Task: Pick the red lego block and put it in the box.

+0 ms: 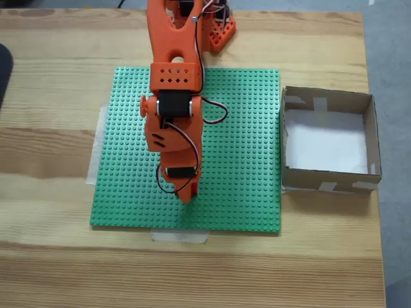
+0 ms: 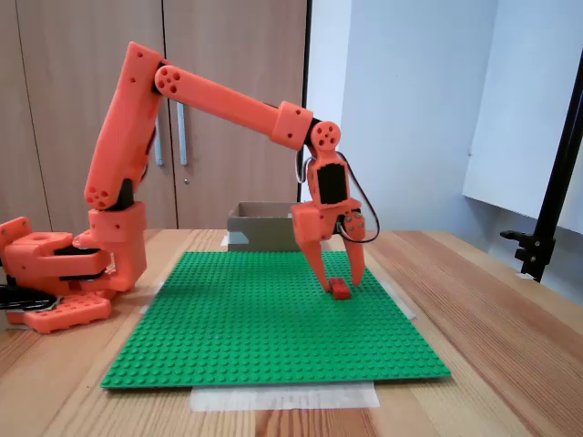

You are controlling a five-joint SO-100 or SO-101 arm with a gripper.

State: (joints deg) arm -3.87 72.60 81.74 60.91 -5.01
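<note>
The red lego block [image 2: 341, 291] is a small brick lying on the green baseplate [image 2: 255, 337], toward its right side in this fixed view. My orange gripper [image 2: 341, 281] points straight down over it. It is open, with one fingertip on each side of the block and its tips close to the plate. From above in a fixed view, the wrist covers most of the gripper [image 1: 189, 193], and just a red sliver of the block [image 1: 194, 188] peeks out. The box [image 1: 329, 142], brown cardboard with a white bottom, stands right of the baseplate, empty.
The arm's base [image 2: 59, 273] sits at the left end of the wooden table [image 1: 51, 154]. The box [image 2: 260, 228] stands behind the gripper in this view. Tape holds the baseplate's edges. A black stand [image 2: 547, 218] rises at the far right.
</note>
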